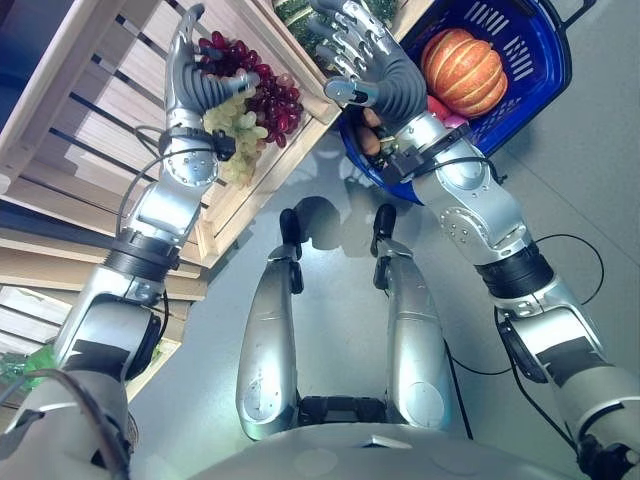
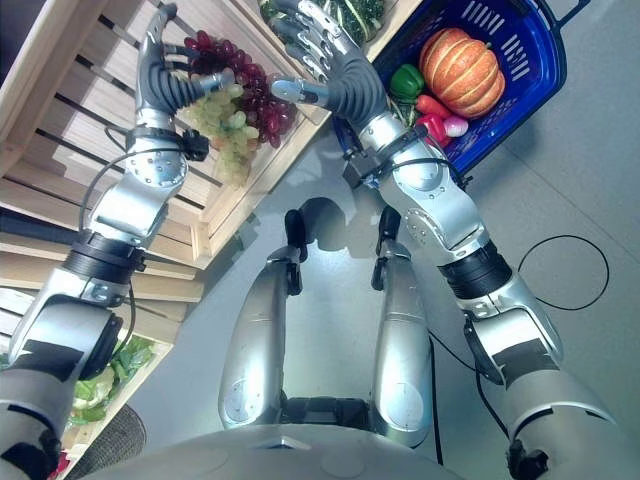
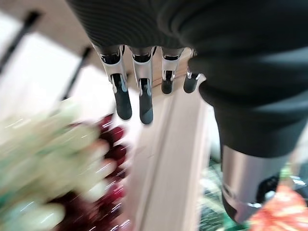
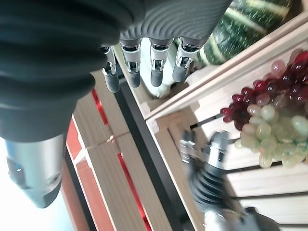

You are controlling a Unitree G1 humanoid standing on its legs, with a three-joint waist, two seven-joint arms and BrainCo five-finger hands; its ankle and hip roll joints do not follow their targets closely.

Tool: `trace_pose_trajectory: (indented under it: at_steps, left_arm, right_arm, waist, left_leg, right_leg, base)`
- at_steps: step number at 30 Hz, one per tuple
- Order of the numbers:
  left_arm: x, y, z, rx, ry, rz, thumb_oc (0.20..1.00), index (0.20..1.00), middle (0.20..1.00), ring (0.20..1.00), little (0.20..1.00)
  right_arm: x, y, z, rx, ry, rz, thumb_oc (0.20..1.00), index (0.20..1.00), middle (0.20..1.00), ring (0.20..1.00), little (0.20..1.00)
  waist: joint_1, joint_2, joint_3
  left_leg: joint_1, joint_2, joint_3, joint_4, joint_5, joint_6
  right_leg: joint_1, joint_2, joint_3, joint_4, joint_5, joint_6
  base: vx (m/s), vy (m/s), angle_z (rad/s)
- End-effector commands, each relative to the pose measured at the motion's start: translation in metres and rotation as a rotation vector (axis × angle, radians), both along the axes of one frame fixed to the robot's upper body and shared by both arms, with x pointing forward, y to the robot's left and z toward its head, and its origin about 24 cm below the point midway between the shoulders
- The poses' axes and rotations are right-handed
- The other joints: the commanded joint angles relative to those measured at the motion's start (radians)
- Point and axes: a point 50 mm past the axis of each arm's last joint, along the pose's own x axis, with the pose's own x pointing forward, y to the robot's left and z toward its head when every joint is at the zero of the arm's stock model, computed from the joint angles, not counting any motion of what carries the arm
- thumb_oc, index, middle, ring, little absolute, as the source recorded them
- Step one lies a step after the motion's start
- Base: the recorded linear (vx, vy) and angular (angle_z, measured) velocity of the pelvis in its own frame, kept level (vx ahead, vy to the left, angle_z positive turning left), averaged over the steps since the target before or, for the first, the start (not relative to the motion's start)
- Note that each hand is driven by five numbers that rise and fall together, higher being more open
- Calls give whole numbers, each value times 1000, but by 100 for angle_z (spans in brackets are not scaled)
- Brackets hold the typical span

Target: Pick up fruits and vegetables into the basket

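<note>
A bunch of red grapes (image 1: 272, 95) and a bunch of green grapes (image 1: 238, 135) lie in a slatted wooden crate (image 1: 100, 110). My left hand (image 1: 195, 85) hovers right over them, open, with its thumb in the air above the grapes and nothing held; its straight fingers (image 3: 122, 98) show in the left wrist view. My right hand (image 1: 385, 85) is open too, fingers spread, above the crate's edge next to the blue basket (image 1: 555, 70). The basket holds an orange pumpkin (image 1: 462, 72), a green pepper (image 2: 405, 80) and a red pepper (image 2: 432, 120).
A dark green striped squash (image 4: 250, 24) lies in the neighbouring crate beyond the right hand's fingers. A lower crate at the left holds leafy greens (image 2: 115, 370). Grey floor lies between the crates and the basket.
</note>
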Motion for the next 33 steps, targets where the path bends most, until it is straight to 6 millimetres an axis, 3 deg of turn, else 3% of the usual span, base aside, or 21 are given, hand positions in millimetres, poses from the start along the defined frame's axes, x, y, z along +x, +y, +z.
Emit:
trace_pose_trajectory:
  at_steps: [1,4,5,7,11,14,15,16,18,19,20,22,24,25,26,27,33]
  left_arm:
    - [-1,0,-21,-136,47,42,1000,1000,1000,1000,1000]
    - [-2,-1,-38,-193,84,86,1000,1000,1000,1000,1000]
    - [-3,0,-59,-243,127,136,1000,1000,1000,1000,1000]
    - [-4,0,-61,-247,131,139,1000,1000,1000,1000,1000]
    - [-11,-1,-100,-392,218,243,1000,1000,1000,1000,1000]
    - [-14,-1,-110,-437,231,290,1000,1000,1000,1000,1000]
    - [-15,-1,-116,-462,241,325,1000,1000,1000,1000,1000]
    - [-15,0,-116,-472,235,336,1000,1000,1000,1000,1000]
    - [-16,4,-118,-505,218,407,1000,1000,1000,1000,1000]
    - [-15,7,-115,-512,192,447,1000,1000,1000,1000,1000]
    - [-16,8,-116,-515,187,468,1000,1000,1000,1000,1000]
    - [-15,11,-112,-528,165,503,1000,1000,1000,1000,1000]
    - [-15,18,-109,-544,140,584,1000,1000,1000,1000,1000]
    - [-15,19,-107,-546,129,590,1000,1000,1000,1000,1000]
    - [-15,24,-105,-548,117,635,1000,1000,1000,1000,1000]
    - [-14,26,-101,-553,106,646,1000,1000,1000,1000,1000]
    - [-14,48,-86,-619,17,785,1000,1000,1000,1000,1000]
  right_arm:
    - [-22,7,18,109,-138,53,1000,1000,1000,1000,1000]
    - [-21,5,14,113,-137,26,1000,1000,1000,1000,1000]
    - [-19,1,8,120,-129,3,1000,1000,1000,1000,1000]
    - [-19,0,8,121,-128,0,1000,1000,1000,1000,1000]
    - [-15,-14,-10,171,-74,-79,1000,1000,1000,1000,1000]
    - [-13,-20,-18,183,-50,-104,1000,1000,1000,1000,1000]
    - [-11,-23,-26,190,-24,-125,1000,1000,1000,1000,1000]
    - [-11,-25,-27,192,-22,-129,1000,1000,1000,1000,1000]
    - [-9,-30,-37,198,13,-159,1000,1000,1000,1000,1000]
    - [-8,-32,-38,203,15,-166,1000,1000,1000,1000,1000]
    - [-8,-34,-41,204,25,-170,1000,1000,1000,1000,1000]
    - [-8,-36,-42,207,28,-178,1000,1000,1000,1000,1000]
    - [-7,-40,-49,221,54,-194,1000,1000,1000,1000,1000]
    - [-7,-40,-47,224,49,-194,1000,1000,1000,1000,1000]
    - [-7,-42,-50,229,63,-201,1000,1000,1000,1000,1000]
    - [-6,-42,-49,234,60,-202,1000,1000,1000,1000,1000]
    - [-6,-50,-55,255,75,-222,1000,1000,1000,1000,1000]
  waist:
    - [-2,-30,-49]
    - [-8,-32,-49]
    - [-14,-35,-49]
    - [-14,-35,-49]
    - [-31,-48,-49]
    - [-40,-53,-49]
    - [-48,-56,-49]
    - [-50,-57,-49]
    - [-62,-62,-49]
    - [-65,-64,-49]
    - [-68,-65,-49]
    - [-72,-67,-49]
    - [-81,-71,-49]
    - [-82,-72,-49]
    - [-87,-75,-49]
    - [-88,-77,-49]
    - [-103,-85,-49]
  left_leg:
    - [11,-77,79,-49,12,52]
    - [8,-77,81,-50,13,52]
    - [4,-74,85,-49,13,51]
    - [4,-74,85,-49,13,51]
    - [-4,-66,90,-49,16,48]
    - [-8,-62,92,-48,17,47]
    - [3,-60,86,-37,-12,39]
    - [-15,-57,94,-44,17,46]
    - [-8,-51,88,-32,-10,36]
    - [-31,-47,96,-37,18,43]
    - [-16,-48,88,-29,-10,35]
    - [-41,-43,96,-33,18,40]
    - [-39,-40,86,-20,-8,30]
    - [-59,-38,95,-26,21,37]
    - [-48,-37,85,-18,-6,27]
    - [-67,-34,93,-25,22,34]
    - [-86,-24,90,-25,28,26]
  right_leg:
    - [25,47,-36,29,-55,19]
    - [24,50,-33,25,-55,19]
    - [20,52,-30,23,-54,18]
    - [20,53,-29,23,-54,18]
    - [12,62,-21,18,-53,17]
    - [6,69,-15,19,-52,16]
    - [14,73,-3,33,-79,24]
    - [-3,72,-9,23,-53,16]
    - [0,80,5,37,-79,22]
    - [-23,80,1,31,-53,13]
    - [-9,82,8,41,-79,21]
    - [-34,82,4,34,-53,12]
    - [-35,90,17,50,-80,18]
    - [-54,90,11,42,-54,10]
    - [-44,95,21,54,-82,16]
    - [-63,95,16,44,-55,8]
    - [-82,102,25,41,-53,4]
  base:
    - [0,0,0]
    - [-3,2,-1]
    - [-6,1,-4]
    - [-3,-3,-4]
    - [-5,-29,-6]
    - [19,-29,-6]
    - [-7,-27,-5]
    - [-8,-32,-5]
    - [-7,-42,-6]
    - [68,-43,-8]
    - [-5,-37,-10]
    - [-8,-33,-9]
    - [-14,-46,-5]
    - [-14,-47,-4]
    - [-80,-38,-5]
    - [-11,-46,-7]
    - [-20,-28,-3]
